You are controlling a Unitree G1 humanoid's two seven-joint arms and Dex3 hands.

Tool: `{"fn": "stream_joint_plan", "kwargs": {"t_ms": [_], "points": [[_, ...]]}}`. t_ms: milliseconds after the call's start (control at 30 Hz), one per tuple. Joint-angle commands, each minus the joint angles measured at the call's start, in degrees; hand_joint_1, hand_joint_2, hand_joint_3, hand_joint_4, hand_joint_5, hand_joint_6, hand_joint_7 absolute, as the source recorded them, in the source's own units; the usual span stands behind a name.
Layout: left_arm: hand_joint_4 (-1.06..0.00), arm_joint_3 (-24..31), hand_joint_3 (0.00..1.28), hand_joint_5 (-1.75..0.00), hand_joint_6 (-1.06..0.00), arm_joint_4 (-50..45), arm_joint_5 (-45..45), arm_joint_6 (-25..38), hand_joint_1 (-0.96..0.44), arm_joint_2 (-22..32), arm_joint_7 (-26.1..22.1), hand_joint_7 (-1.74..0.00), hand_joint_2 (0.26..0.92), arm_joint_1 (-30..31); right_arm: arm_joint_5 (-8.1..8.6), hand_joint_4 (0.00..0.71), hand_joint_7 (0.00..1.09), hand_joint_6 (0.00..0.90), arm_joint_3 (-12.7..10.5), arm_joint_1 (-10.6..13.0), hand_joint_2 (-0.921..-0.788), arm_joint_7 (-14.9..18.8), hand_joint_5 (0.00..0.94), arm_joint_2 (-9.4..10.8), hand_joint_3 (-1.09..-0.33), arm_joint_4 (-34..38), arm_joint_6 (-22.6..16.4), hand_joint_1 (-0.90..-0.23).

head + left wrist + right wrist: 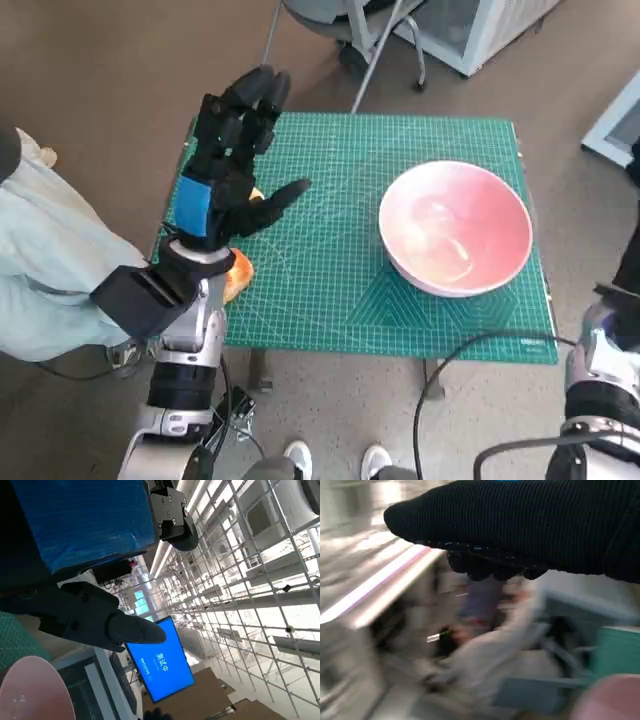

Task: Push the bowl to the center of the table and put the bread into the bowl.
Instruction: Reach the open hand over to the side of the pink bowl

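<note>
The pink bowl (456,228) is seen on the right part of the green-matted counter (330,290), near its right edge, upright and with nothing in it. The bread (238,272) is found at the counter's left front edge; only an orange-brown sliver is shown, the rest being covered by the left wrist and forearm. A second small orange bit beside the palm is too small to be identified.

The left hand (232,165) is raised above the left side of the counter, blue tape facing the camera, its fingers (262,92) bunched upward and the thumb stuck out toward the bowl. Nothing is held in it; the fingers are apart from the thumb. In the left wrist view the taped back (80,520) fills the upper left, one dark finger (100,620) is pointed across, and a cut-off piece of the bowl rim (35,690) is caught in the corner; ceiling grid and a blue screen (162,662) are seen behind.

The right hand (530,525) is partly seen at the head view's right edge, and in the right wrist view as a dark knitted band; whether its fingers are wide or closed cannot be told. That view is heavily motion-blurred: a seated person (490,650) is barely made out, and a pink smear is seen at the corner.

In the head view, shoes (338,462) are cut off at the bottom edge, and a person's pale clothing (45,260) at the left.
</note>
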Motion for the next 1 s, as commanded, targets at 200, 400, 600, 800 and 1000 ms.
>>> {"fn": "stream_joint_plan", "kwargs": {"t_ms": [200,400,600,800,1000], "points": [[-0.28,0.8,0.14,-0.03,-0.09,0.7,-1.1,-0.9,-0.42,0.4,-0.4,-0.59,0.921,-0.1,2.92,0.303,0.62,0.078,-1.4,0.6,-0.921,0.8,0.001,4.8,-0.818,4.9,9.1,-0.476],[-0.28,1.1,0.14,-0.03,-0.09,0.3,-0.9,-0.9,-0.43,1.0,-0.5,-0.56,0.921,0.3,2.16,0.310,0.59,0.096,-0.8,-0.1,-0.921,-0.8,0.004,7.1,-0.817,6.3,13.2,-0.473],[-0.28,1.4,0.14,-0.02,-0.11,0.0,-1.1,-1.0,-0.45,1.9,-0.8,-0.51,0.921,0.9,1.57,0.321,0.59,0.115,0.0,-1.3,-0.921,-1.8,0.009,9.3,-0.823,7.2,17.2,-0.471],[-0.29,1.9,0.14,-0.01,-0.15,-1.3,-1.3,-0.8,-0.45,2.7,-0.9,-0.42,0.921,2.2,1.82,0.332,0.59,0.140,0.1,-3.2,-0.921,-1.8,0.012,11.1,-0.824,7.7,20.5,-0.476],[-0.30,2.5,0.13,-0.01,-0.19,-2.7,-1.6,-0.6,-0.47,3.7,-1.0,-0.35,0.921,3.6,0.74,0.322,0.59,0.150,1.2,-5.4,-0.921,-3.2,0.004,12.9,-0.817,7.9,22.5,-0.488]]}}
